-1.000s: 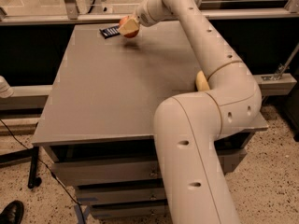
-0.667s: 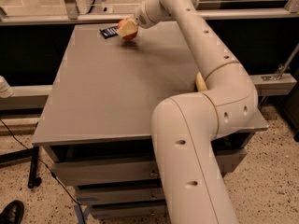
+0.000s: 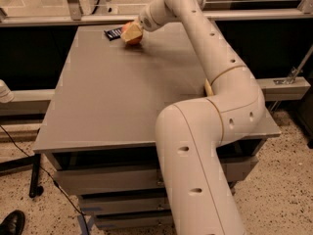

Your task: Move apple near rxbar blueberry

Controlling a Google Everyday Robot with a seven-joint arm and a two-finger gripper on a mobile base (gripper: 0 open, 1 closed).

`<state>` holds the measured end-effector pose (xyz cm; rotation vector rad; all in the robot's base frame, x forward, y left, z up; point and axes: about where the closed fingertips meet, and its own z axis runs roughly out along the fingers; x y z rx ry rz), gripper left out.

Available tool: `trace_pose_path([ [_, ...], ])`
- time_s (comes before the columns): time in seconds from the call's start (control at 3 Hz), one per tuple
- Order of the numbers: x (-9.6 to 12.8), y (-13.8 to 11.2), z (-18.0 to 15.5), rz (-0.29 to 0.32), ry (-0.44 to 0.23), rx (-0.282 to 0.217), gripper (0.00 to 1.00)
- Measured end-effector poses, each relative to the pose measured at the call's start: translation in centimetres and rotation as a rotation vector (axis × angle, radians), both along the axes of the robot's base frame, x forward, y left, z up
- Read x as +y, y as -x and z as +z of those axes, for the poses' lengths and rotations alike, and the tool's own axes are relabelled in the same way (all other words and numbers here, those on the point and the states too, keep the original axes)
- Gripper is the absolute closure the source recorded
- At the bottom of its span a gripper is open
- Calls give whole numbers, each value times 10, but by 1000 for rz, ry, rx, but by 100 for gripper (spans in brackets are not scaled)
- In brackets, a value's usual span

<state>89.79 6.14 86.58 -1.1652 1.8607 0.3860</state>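
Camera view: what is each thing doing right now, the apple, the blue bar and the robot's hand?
Round red-orange apple: at the gripper's tip, close beside the bar; lifted or resting, cannot tell.
Dark blue flat snack bar: lying flat at the far end of the grey table.
Gripper: reached far out, against the apple.
Pale yellow sponge: mostly hidden behind the white arm.

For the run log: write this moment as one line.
tool: far end of table, at apple | apple: next to rxbar blueberry | contact: cannot tell
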Motion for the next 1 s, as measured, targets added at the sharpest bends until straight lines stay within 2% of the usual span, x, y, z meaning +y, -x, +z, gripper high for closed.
trace_pose_path([
  [0.67,-3,0,-2,-2,2,7,12],
  [1.0,-5,0,-3,-3,-2,12,0],
])
